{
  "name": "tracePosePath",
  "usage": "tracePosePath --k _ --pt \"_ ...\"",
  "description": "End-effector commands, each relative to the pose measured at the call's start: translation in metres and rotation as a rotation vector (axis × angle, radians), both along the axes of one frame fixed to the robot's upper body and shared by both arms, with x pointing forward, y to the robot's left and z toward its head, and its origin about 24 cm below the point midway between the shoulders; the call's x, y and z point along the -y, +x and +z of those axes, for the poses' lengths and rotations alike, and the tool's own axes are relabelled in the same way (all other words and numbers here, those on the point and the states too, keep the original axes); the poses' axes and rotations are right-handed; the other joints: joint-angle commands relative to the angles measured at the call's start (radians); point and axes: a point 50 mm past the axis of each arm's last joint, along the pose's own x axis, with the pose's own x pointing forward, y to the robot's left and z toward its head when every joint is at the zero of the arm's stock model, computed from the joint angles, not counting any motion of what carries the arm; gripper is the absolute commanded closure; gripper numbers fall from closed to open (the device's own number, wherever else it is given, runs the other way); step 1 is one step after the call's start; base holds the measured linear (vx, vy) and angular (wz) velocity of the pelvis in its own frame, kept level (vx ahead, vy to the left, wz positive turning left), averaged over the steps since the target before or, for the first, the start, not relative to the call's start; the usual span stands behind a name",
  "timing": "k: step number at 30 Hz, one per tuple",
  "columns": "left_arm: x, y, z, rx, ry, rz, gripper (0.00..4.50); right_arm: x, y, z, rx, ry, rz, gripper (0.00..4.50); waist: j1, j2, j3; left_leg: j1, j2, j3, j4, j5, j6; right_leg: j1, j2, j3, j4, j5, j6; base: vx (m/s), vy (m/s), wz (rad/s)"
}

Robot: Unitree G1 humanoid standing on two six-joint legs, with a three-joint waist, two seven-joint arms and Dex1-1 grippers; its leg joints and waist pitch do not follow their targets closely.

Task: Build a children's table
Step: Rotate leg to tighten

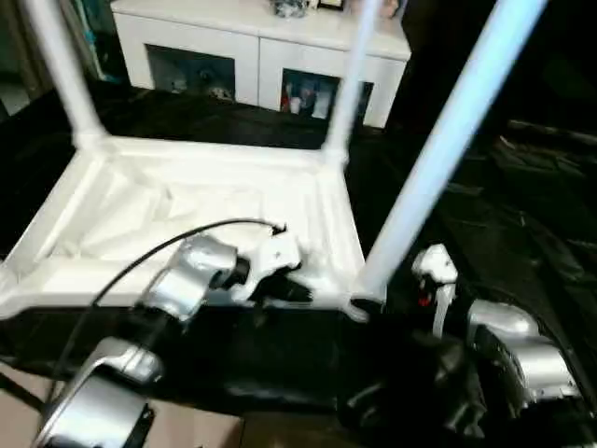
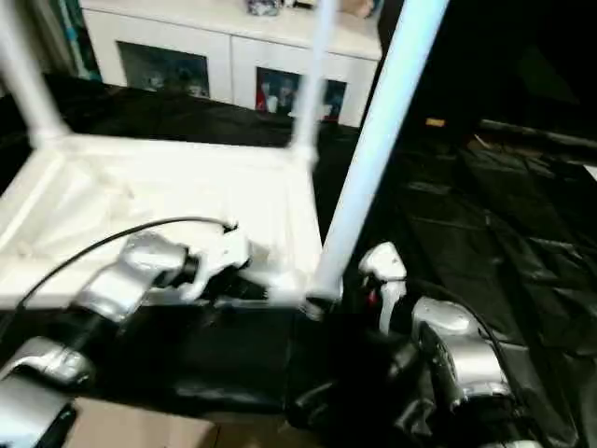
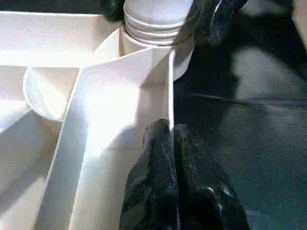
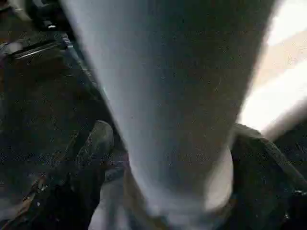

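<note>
The right gripper [image 4: 163,158] is closed around the near leg [image 1: 448,149] just above its corner socket [image 3: 158,45]. The left gripper [image 3: 172,143] pinches the rim of the upturned tabletop [image 1: 196,215]. Keep the leg square to the socket — tilt binds it — and push down firmly.

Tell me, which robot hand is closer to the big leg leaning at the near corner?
The right. The right gripper has its fingers on both sides of the leaning leg, at its base. The left gripper is pinching the tabletop's rim a little way off from that corner socket.
</note>
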Motion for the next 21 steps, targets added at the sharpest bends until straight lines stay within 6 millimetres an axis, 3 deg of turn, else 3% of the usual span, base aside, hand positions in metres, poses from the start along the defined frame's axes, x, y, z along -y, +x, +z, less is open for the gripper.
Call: tracePosePath --k 1,3,5,9,10,14,21 --pt "0.010 -0.014 -0.012 -0.087 -0.031 -0.074 4.50 -0.003 -0.002 0.000 0.016 -0.031 0.043 0.79 -0.002 -0.005 -0.038 -0.009 -0.003 0.016 -0.067 -0.225 0.061 0.041 -0.034 0.033 -0.068 -0.267 -0.175 0.000 0.000 0.00" --pt "0.009 -0.015 -0.012 -0.086 -0.031 -0.074 4.50 -0.004 0.000 -0.001 0.021 -0.035 0.034 0.79 -0.003 -0.004 -0.038 -0.009 -0.004 0.016 -0.067 -0.223 0.056 0.042 -0.035 0.032 -0.067 -0.261 -0.174 0.000 0.000 0.00" --pt "0.009 -0.015 -0.012 -0.085 -0.031 -0.076 4.50 -0.006 -0.001 -0.001 0.014 -0.032 0.038 1.12 -0.003 -0.007 -0.039 -0.009 -0.005 0.016 -0.067 -0.224 0.055 0.043 -0.035 0.032 -0.067 -0.269 -0.170 0.000 0.000 0.00" --pt "0.008 -0.017 -0.011 -0.086 -0.030 -0.076 4.50 -0.012 -0.004 -0.004 0.000 -0.053 0.079 1.13 -0.004 -0.008 -0.040 -0.009 -0.005 0.016 -0.065 -0.206 0.059 0.044 -0.035 0.033 -0.064 -0.250 -0.170 0.000 0.000 0.00" --pt "0.008 -0.017 -0.011 -0.085 -0.029 -0.075 4.50 -0.012 -0.004 -0.004 0.002 -0.054 0.078 1.47 -0.004 -0.009 -0.040 -0.011 -0.006 0.016 -0.064 -0.198 0.060 0.046 -0.035 0.033 -0.063 -0.241 -0.171 0.000 0.000 0.00" --pt "0.007 -0.017 -0.010 -0.086 -0.029 -0.071 4.50 -0.013 -0.003 -0.003 0.002 -0.037 0.070 1.72 -0.005 -0.008 -0.040 -0.010 -0.006 0.017 -0.064 -0.199 0.061 0.046 -0.034 0.033 -0.063 -0.240 -0.174 0.000 0.000 0.00" --pt "0.006 -0.020 -0.013 -0.111 -0.025 -0.071 4.50 -0.014 -0.001 -0.006 -0.007 -0.005 0.034 1.83 -0.006 -0.005 -0.042 -0.008 -0.006 0.017 -0.062 -0.183 0.062 0.047 -0.033 0.033 -0.058 -0.196 -0.188 0.000 0.000 0.00"
